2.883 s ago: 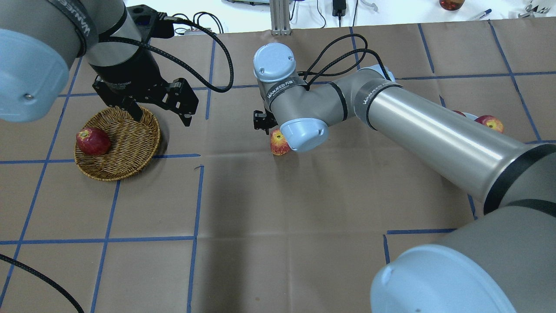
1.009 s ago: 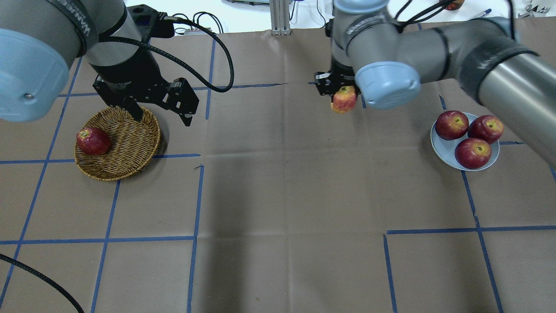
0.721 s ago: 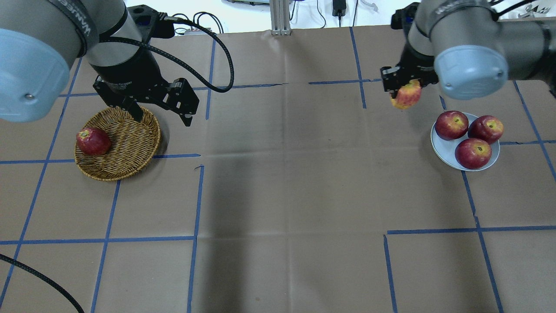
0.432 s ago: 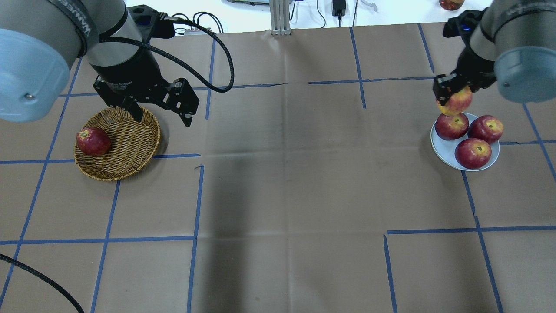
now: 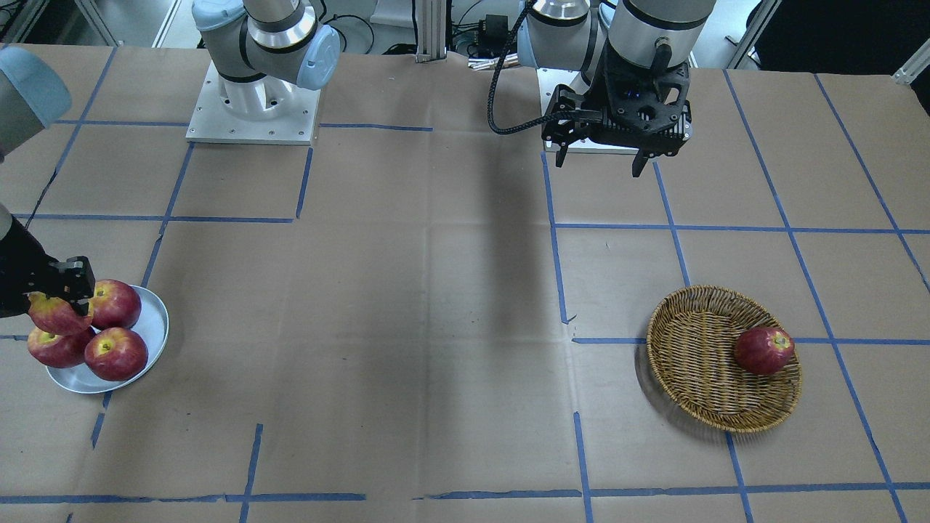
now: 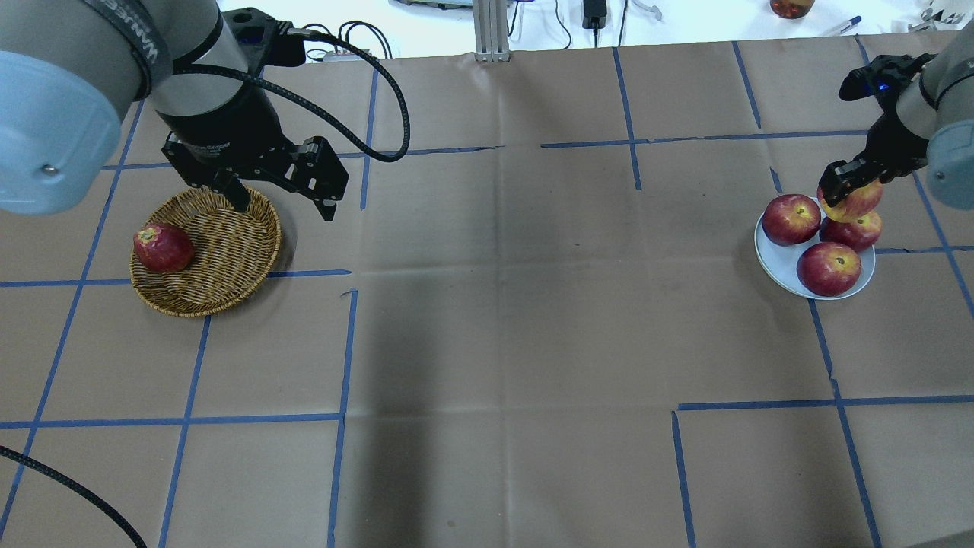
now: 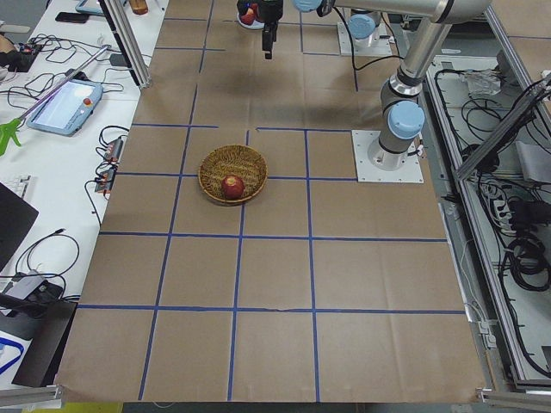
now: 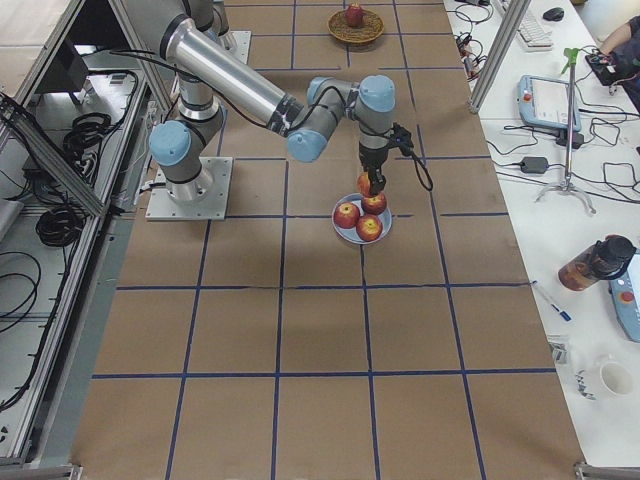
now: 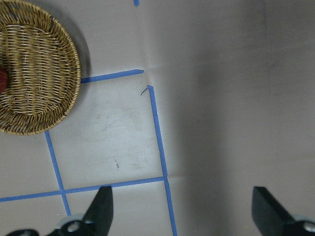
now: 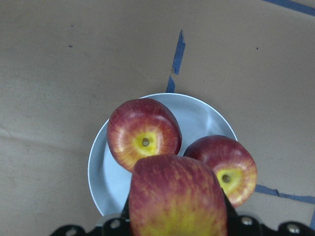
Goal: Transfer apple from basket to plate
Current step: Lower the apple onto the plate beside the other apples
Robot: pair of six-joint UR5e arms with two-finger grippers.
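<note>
I see the apple (image 6: 858, 204), red with a yellow-orange blush, clamped in the right tool (image 6: 846, 190), whose jaws are closed onto its sides. It hangs over the far part of the plate (image 6: 776, 260), directly above one of the three red apples (image 6: 829, 268) already lying there. From my wrist feed it fills the lower middle of the view, with two of those apples and the pale plate rim below it; whether it touches the apple beneath I cannot tell from these angles. Well apart, across the counter (image 6: 502, 320), the basket (image 6: 228, 251) holds a single dark red apple (image 6: 162, 247) against its wall. The left tool (image 6: 283, 204) hovers above the counter just beside the basket's rim, its jaws spread wide with nothing between them
</note>
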